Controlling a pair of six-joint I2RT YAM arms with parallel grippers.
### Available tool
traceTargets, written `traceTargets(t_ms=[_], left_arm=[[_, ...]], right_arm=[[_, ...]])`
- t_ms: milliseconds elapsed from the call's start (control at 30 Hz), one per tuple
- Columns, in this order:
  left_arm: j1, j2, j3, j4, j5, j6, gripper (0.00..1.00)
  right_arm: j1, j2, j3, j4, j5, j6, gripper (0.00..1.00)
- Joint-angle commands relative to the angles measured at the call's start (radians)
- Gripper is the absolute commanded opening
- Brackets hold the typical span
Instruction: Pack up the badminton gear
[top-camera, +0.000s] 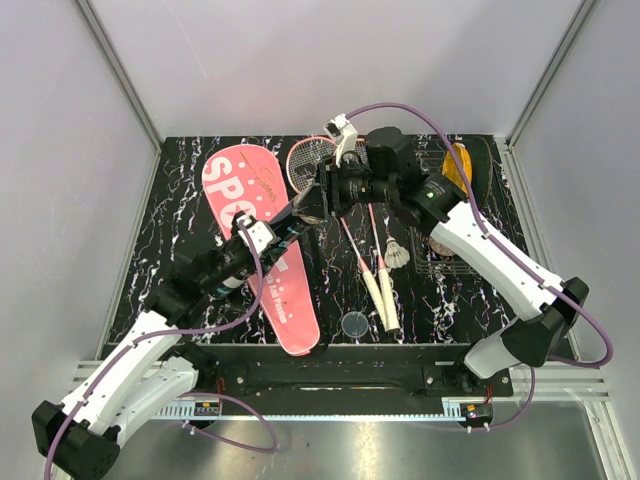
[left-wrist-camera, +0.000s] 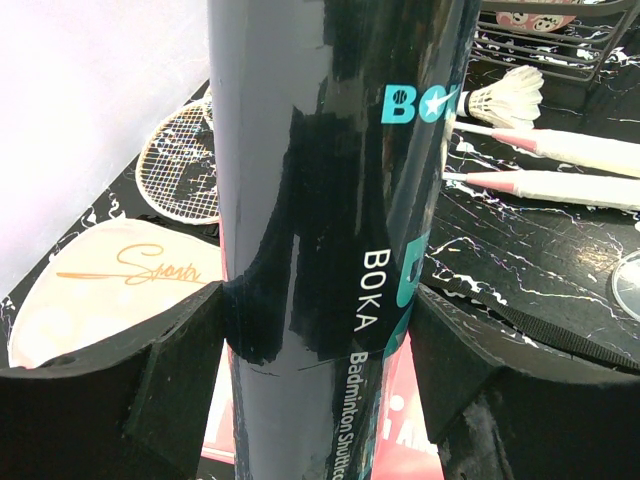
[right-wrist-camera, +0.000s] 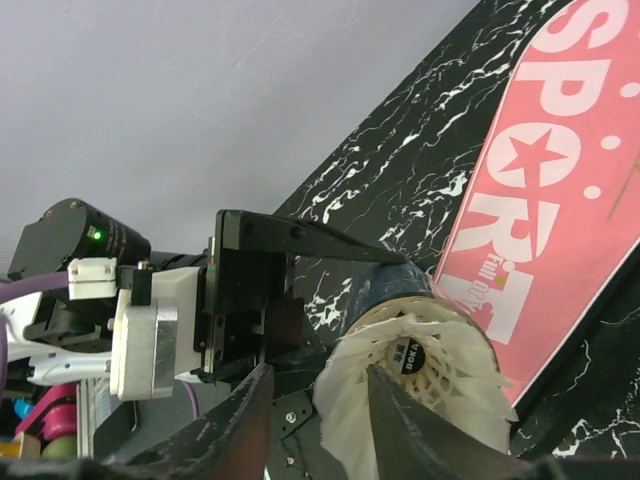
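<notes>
My left gripper (top-camera: 290, 228) is shut on the black tube (top-camera: 303, 213), lettered "BOKA" in the left wrist view (left-wrist-camera: 330, 200), and holds it tilted above the pink "SPORT" cover (top-camera: 262, 250). A white shuttlecock (right-wrist-camera: 430, 370) sits in the tube's open mouth (right-wrist-camera: 400, 285). My right gripper (right-wrist-camera: 320, 385) is at that mouth, its jaws slightly apart around the feather rim with a gap showing. Two pink rackets (top-camera: 375, 270) lie side by side in the middle. Another shuttlecock (top-camera: 398, 253) lies beside their shafts.
A small round cup (top-camera: 354, 323) stands near the front edge. A yellow oval disc (top-camera: 457, 165) lies at the back right. A wire rack (left-wrist-camera: 540, 45) sits right of the rackets. Grey walls close three sides.
</notes>
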Motion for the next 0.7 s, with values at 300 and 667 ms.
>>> traceTargets(t_ms=[300, 667], left_arm=[[-0.003, -0.020, 0.043, 0.046, 0.033, 0.000, 0.00], [-0.003, -0.011, 0.046, 0.051, 0.039, -0.007, 0.00]], right_arm=[[-0.087, -0.094, -0.021, -0.004, 0.040, 0.028, 0.49], [-0.074, 0.001, -0.027, -0.041, 0.064, 0.018, 0.04]])
